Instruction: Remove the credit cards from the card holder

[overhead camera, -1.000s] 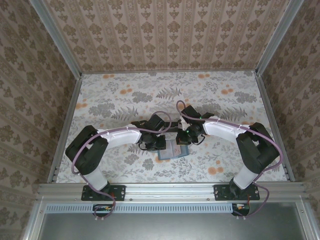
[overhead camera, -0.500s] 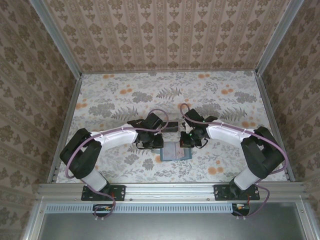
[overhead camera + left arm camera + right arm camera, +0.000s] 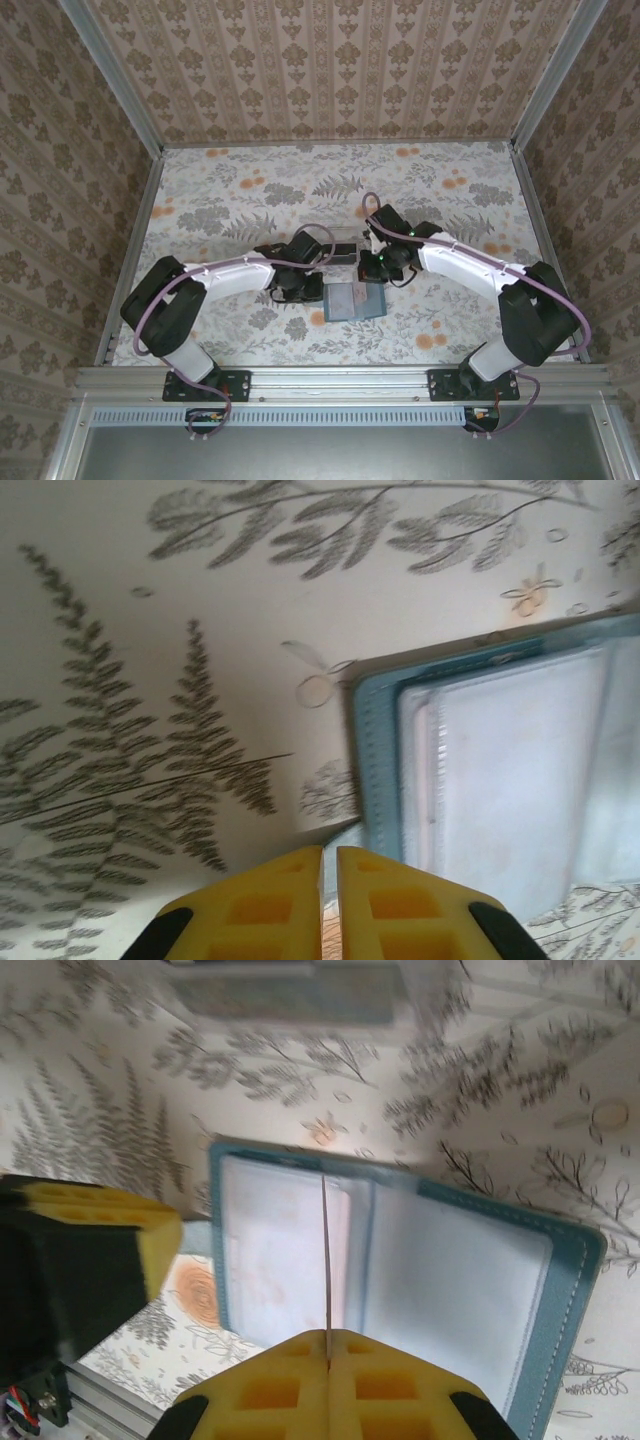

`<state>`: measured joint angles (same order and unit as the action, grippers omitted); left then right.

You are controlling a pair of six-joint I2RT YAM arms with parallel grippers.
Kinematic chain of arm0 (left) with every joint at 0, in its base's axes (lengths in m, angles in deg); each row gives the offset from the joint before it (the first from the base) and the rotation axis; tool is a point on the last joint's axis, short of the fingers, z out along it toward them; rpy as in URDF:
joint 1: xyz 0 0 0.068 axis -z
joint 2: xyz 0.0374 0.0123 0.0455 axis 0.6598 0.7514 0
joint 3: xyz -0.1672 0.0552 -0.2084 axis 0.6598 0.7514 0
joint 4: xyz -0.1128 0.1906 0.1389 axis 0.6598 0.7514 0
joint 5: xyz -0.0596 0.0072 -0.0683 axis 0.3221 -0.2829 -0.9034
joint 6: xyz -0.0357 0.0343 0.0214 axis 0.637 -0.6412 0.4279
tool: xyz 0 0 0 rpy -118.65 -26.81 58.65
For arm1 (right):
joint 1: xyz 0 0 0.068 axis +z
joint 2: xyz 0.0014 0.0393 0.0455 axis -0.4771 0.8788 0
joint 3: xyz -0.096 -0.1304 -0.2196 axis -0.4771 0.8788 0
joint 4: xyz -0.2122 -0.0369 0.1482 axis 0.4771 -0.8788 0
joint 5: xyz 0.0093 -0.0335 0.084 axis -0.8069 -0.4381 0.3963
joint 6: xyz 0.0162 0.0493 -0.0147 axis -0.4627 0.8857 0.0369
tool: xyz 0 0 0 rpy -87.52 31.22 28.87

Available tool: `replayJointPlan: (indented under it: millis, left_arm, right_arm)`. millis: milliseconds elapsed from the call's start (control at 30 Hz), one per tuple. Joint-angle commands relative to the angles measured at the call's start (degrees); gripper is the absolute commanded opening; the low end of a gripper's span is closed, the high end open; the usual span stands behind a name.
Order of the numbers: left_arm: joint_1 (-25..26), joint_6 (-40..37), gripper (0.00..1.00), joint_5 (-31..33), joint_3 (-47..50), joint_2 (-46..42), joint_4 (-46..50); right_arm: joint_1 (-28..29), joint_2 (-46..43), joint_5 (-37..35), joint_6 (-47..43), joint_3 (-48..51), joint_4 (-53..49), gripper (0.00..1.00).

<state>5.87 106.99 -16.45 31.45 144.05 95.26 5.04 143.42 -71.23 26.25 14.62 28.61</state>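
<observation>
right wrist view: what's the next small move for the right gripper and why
Probably draw the right gripper straight back from the card holder. Its jaws are shut on a thin credit card, seen edge-on over the open pockets, and I cannot tell whether its far end is clear yet. The left gripper seems to press down on the side tab, steadying the holder.

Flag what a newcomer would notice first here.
An open teal wallet lies front-centre on the table. The right end effector, above it, pinches a thin card seen edge-on. The left end effector is slightly open at the wallet's left edge, apparently on its tab.
</observation>
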Motion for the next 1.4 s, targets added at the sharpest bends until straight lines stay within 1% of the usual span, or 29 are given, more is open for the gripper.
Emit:
replayJointPlan:
  millis: [0,100,167,200,267,333,433,500,567,667,767,967,1200,1367]
  left_arm:
    - [-1.5,0.7,0.13,1.1,2.4,-4.1,-0.5]
    - [-2.7,0.9,0.14,1.3,4.3,-7.0,-1.0]
    - [-3.4,1.1,0.14,1.2,5.2,-8.7,-1.1]
    - [-3.7,1.1,0.14,1.3,5.6,-9.7,-0.9]
    - [-4.4,1.3,0.15,1.5,6.5,-11.5,-0.7]
    - [-5.0,1.4,0.15,1.6,7.4,-13.4,-0.7]
    - [-6.4,1.4,0.16,1.5,8.8,-15.8,-0.5]
    - [-7.2,1.5,0.17,1.4,9.8,-17.3,-0.2]
    - [-8.1,1.5,0.17,1.2,10.7,-18.9,0.2]
    - [-9.0,1.4,0.18,1.1,11.9,-21.1,0.8]
    - [-9.8,1.4,0.19,1.1,12.9,-23.5,1.5]
    - [-11.4,1.7,0.2,1.2,14.6,-27.0,3.1]
    - [-12.7,1.6,0.21,1.1,15.4,-28.9,4.4]
    - [-13.4,1.6,0.21,1.0,16.2,-29.7,4.6]
  right_arm:
    - [-0.2,-0.8,-1.7,-7.0,-5.3,-4.6,0.0]
    - [-0.2,1.0,-0.1,-16.8,-9.0,-4.4,0.0]
    - [-0.2,2.6,-1.4,-23.6,-12.0,-5.4,0.0]
    - [-0.2,3.7,-2.0,-27.6,-13.9,-6.3,0.0]
    - [0.1,5.9,0.0,-38.6,-17.3,-9.1,0.02]
    - [0.5,7.9,-1.1,-48.8,-20.0,-11.1,0.03]
    - [0.4,11.2,-3.3,-62.9,-24.5,-14.1,0.0]
    - [0.4,13.7,-5.6,-70.2,-27.6,-15.5,0.0]
    - [0.2,16.6,-6.5,-75.6,-31.8,-17.7,0.0]
    - [-0.1,21.2,-6.8,-80.8,-38.7,-21.7,0.0]
    - [-0.2,25.8,-8.2,-84.2,-45.5,-25.3,0.0]
    - [-0.8,35.0,-9.1,-87.7,-58.1,-32.3,0.0]
    - [-1.3,43.0,-8.7,-88.2,-67.7,-36.9,0.0]
    - [-1.4,47.0,-7.8,-88.4,-70.9,-40.8,0.0]
